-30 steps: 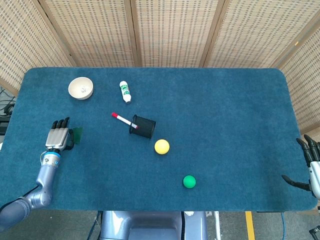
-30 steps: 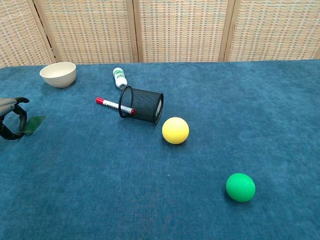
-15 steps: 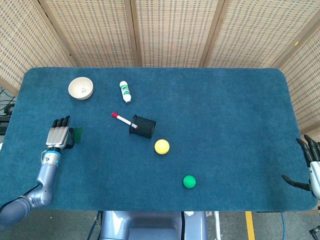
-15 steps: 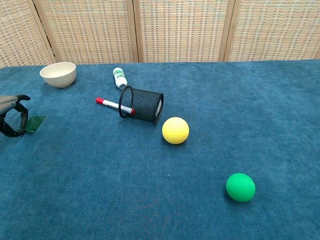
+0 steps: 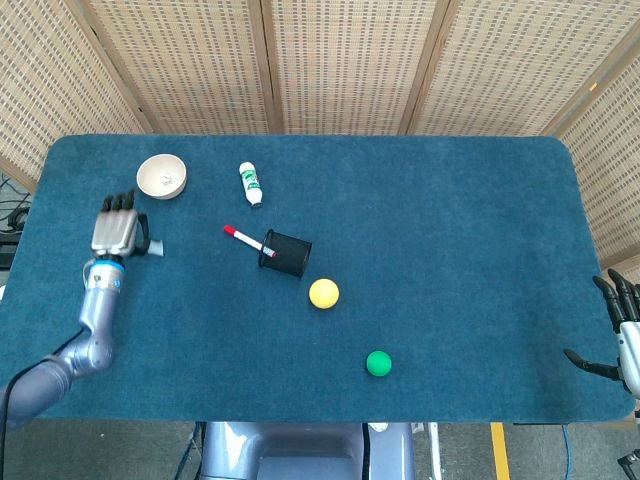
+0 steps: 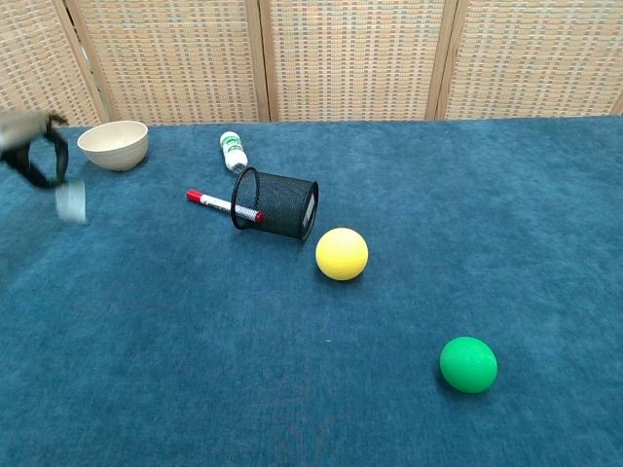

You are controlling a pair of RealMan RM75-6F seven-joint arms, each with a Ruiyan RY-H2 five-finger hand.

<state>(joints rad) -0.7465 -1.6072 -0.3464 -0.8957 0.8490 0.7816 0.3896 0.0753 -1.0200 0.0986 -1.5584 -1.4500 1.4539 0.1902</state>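
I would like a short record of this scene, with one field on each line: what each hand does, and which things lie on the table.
left hand: raised near the bowl, pinching a small flat card, blurred in the chest view
right hand: at the table's right edge, fingers apart, holding nothing
pen cup: black mesh, lying on its side
marker: red-capped, its end inside the cup's mouth
bottle: small, white, lying flat
balls: yellow ball, green ball
table: blue cloth
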